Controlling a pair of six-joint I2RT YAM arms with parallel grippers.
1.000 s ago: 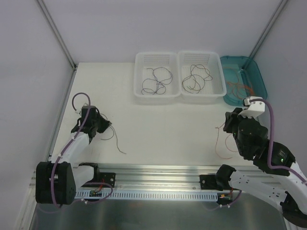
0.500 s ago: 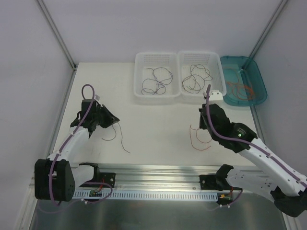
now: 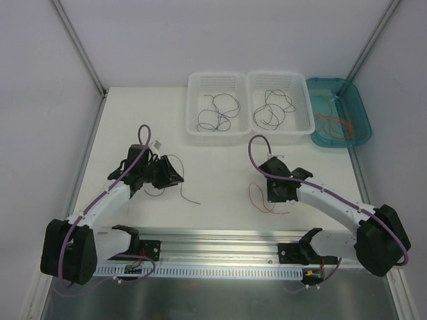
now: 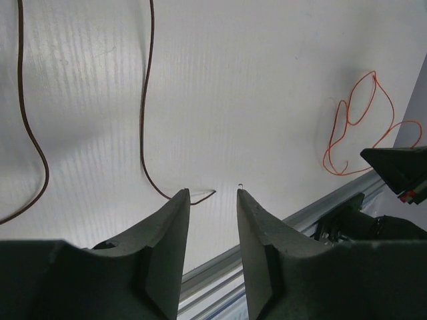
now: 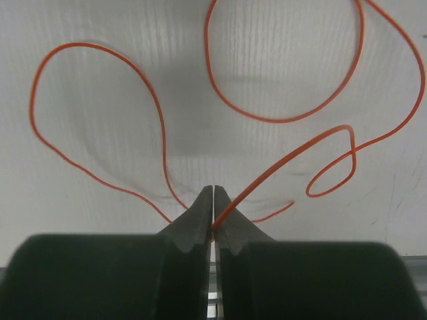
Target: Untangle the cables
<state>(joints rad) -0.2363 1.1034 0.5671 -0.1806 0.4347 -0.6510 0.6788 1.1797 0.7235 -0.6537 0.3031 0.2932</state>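
Observation:
On the white table a thin dark cable (image 3: 190, 198) trails out from my left gripper (image 3: 175, 179). The left wrist view has this gripper (image 4: 212, 193) open, nothing between its fingers; the dark cable (image 4: 142, 133) lies flat and its end stops just past the left fingertip. A thin red cable (image 3: 252, 197) curls in loose loops at centre right. My right gripper (image 3: 271, 193) is shut on it. In the right wrist view the red cable (image 5: 287, 120) runs out from between the closed fingertips of the gripper (image 5: 213, 190). The red cable (image 4: 353, 120) lies apart from the dark one.
At the back stand two white baskets (image 3: 217, 137) (image 3: 283, 133), each holding dark cables, and a teal tray (image 3: 359, 107) with orange cables. An aluminium rail (image 3: 220, 240) runs along the near edge. Grey walls close in the left and right sides.
Both arms have swung inward toward the table's middle. The right gripper dragged the red cable leftward. The left gripper has opened and the dark cable now lies loose.

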